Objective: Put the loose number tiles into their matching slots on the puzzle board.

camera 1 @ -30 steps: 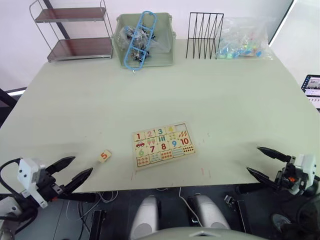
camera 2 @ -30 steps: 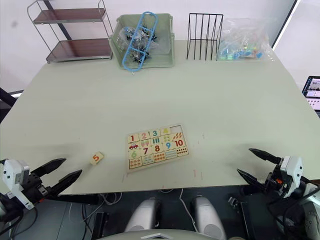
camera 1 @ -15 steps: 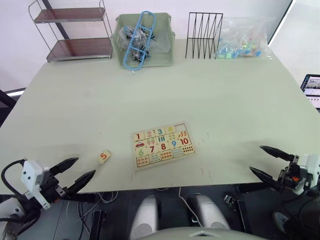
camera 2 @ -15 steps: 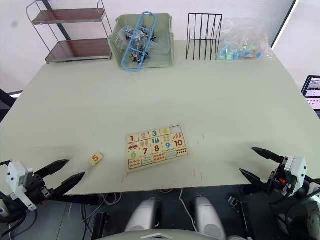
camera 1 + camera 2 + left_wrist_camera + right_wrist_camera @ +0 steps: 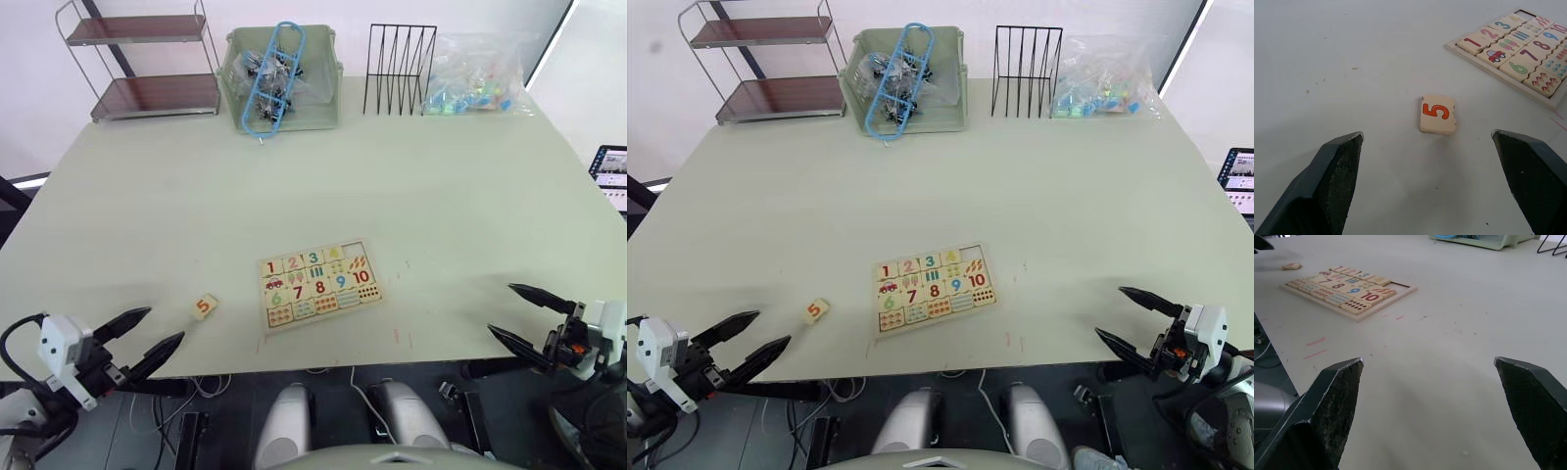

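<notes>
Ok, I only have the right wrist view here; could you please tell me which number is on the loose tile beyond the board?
Observer: It is the 5 tile, face up on the table, apart from the puzzle board.
Operator: Thank you. Which slot is free?
Observer: The slot at the end of the top row, just after the 4, is empty.
Operator: And where is the left gripper?
Observer: The left gripper is open at the table's near edge, pointing at the tile without touching it.
</notes>
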Available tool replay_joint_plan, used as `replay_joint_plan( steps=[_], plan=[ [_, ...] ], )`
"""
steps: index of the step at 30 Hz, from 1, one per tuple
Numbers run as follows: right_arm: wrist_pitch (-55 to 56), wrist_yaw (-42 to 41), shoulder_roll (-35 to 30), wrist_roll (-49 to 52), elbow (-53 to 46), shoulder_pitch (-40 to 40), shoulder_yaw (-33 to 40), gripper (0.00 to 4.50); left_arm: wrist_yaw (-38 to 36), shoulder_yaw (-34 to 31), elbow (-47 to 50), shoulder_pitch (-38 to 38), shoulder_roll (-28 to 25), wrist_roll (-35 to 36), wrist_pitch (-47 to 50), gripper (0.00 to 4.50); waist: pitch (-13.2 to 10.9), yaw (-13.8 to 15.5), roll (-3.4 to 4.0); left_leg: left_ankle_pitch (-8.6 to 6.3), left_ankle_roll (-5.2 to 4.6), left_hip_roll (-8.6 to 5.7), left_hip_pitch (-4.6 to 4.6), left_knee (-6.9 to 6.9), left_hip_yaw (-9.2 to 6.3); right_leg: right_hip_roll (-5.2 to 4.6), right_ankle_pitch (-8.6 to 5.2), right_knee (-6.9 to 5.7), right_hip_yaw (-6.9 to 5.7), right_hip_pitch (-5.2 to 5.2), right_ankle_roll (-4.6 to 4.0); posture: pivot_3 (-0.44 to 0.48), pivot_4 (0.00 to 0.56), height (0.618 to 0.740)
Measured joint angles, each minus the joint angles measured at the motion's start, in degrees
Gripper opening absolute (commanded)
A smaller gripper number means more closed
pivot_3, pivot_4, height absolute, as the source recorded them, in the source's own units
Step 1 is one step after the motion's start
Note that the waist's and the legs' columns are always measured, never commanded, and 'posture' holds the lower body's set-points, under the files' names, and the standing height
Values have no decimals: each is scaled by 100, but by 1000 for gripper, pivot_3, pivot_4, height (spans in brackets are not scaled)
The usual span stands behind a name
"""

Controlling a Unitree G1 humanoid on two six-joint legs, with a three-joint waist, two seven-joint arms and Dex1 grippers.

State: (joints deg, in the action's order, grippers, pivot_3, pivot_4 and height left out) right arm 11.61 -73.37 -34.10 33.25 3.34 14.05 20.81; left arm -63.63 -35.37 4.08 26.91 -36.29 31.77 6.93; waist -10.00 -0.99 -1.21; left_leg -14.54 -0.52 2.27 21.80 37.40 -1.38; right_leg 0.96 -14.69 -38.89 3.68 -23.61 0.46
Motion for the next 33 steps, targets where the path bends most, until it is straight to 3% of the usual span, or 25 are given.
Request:
replay_joint_plan(
  steps=[8, 23, 33],
  plan=[
    [-52, -86, 7, 144, -14, -77, 0, 4500, -45, 26, 0, -34, -1, 0, 0, 4471, 0, 0, 0, 0, 0, 0, 0, 0, 0, 0, 0, 0, 1, 0, 0, 0, 150, 740],
    [-638, -1203, -384, 619, -526, -573, -279, 4500, -280, 235, -102, -376, -285, -125, -108, 4471, 0, -1, 0, 0, 0, 0, 0, 0, 1, 0, 2, 0, -1, 0, 3, 0, 150, 740],
    [-719, -1510, -495, 603, -792, -843, -629, 4500, -355, 731, -500, -869, -420, -378, -217, 4471, 0, 5, -1, 0, 0, -1, 1, 0, 0, 0, 9, 0, -4, 0, 16, 0, 150, 740]
  ],
)
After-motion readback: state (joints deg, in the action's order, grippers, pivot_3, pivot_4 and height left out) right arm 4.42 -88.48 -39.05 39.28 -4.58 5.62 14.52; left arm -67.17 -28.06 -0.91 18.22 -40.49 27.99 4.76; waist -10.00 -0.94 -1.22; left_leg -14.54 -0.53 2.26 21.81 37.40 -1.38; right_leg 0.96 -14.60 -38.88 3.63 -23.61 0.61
